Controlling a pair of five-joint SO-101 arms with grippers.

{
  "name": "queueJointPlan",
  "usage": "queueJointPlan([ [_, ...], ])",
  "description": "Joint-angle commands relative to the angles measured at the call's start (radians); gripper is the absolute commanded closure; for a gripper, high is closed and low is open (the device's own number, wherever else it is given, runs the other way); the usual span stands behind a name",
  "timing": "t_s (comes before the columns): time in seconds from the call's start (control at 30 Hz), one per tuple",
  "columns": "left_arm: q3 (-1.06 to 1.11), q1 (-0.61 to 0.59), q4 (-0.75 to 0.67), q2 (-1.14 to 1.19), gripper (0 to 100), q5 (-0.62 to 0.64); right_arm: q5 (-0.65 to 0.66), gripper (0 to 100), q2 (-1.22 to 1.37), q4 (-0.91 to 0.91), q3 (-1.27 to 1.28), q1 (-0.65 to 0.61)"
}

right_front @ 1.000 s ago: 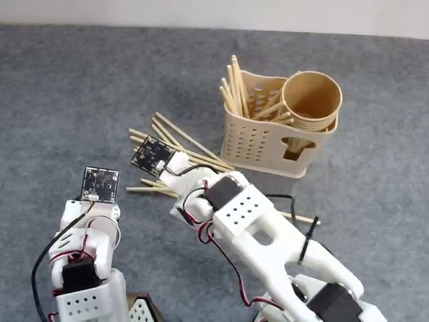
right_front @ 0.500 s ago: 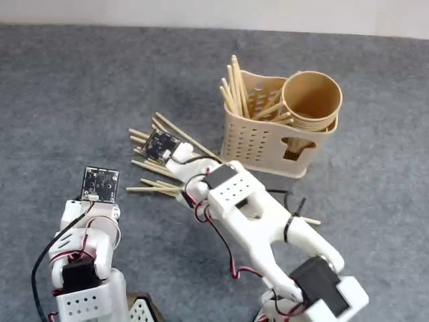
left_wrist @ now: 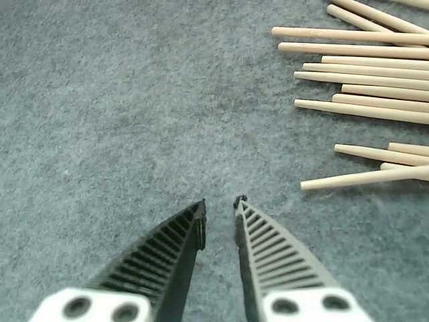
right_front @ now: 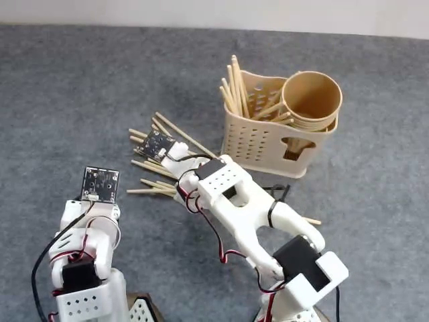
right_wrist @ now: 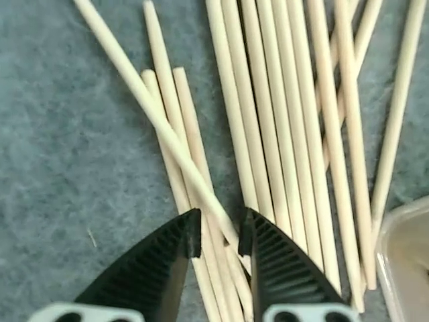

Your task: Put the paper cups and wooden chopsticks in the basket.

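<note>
Nearest, the left gripper (left_wrist: 220, 204): jaws parted by a narrow slit, nothing between them, low over bare mat (left_wrist: 100, 100), with the ends of the loose chopsticks (left_wrist: 375, 67) just beyond and off to one side. Farther on, the right gripper (right_wrist: 220, 231): jaws likewise narrowly parted, down in the thick of the pile, astride one of them lying slantwise across the rest; pinching it yet or not, cannot tell. By the look of it, thin, light, stiff wood, smooth and round enough to roll away or slip out of a weak pinch, and apt to swing if taken near an end. Best taken near the middle, square across the length, one or two at a time, with a full squeeze to stop any pivoting. Worth minding the slanted one: likely to drag or scatter its neighbours when lifted. Beyond the pile, the basket (right_front: 251, 144), upright and perforated, already holding a bundle standing on end at one side and the stacked cups (right_front: 312, 100) at the other. Probably only the scattered chopsticks to go. Calls for a steep tilt over the rim at the drop, given their length.
</note>
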Motion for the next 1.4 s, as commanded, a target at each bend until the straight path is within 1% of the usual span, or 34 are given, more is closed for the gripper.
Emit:
queueJointPlan([
  [0.0, -0.01, -0.012, -0.02, -0.008, 91, -0.009, 0.011, 89.6, -0.013, -0.015, -0.044, 0.01],
  [0.13, -0.01, -0.012, -0.02, -0.008, 91, -0.009, 0.006, 89.9, -0.012, -0.015, -0.042, 0.012],
  [0.2, -0.01, -0.012, -0.02, -0.008, 91, -0.009, 0.009, 93.4, -0.012, -0.015, -0.042, 0.012],
  [0.27, -0.01, -0.012, -0.02, -0.008, 91, -0.009, 0.009, 98.9, -0.013, -0.015, -0.044, 0.012],
  [0.3, -0.01, -0.012, -0.02, -0.008, 91, -0.009, 0.011, 99.6, -0.015, -0.015, -0.045, 0.012],
  [0.63, -0.01, -0.012, -0.02, -0.008, 91, -0.009, 0.011, 99.1, -0.021, -0.012, -0.042, 0.044],
  [0.83, -0.01, -0.012, -0.02, -0.008, 91, -0.009, 0.011, 99.1, -0.033, 0.114, -0.058, 0.038],
  [1.03, -0.01, -0.012, -0.02, -0.008, 91, -0.009, 0.009, 99.1, -0.182, 0.124, -0.064, 0.041],
  [1.37, -0.01, -0.012, -0.02, -0.008, 91, -0.009, 0.006, 99.1, -0.472, 0.128, 0.104, 0.039],
])
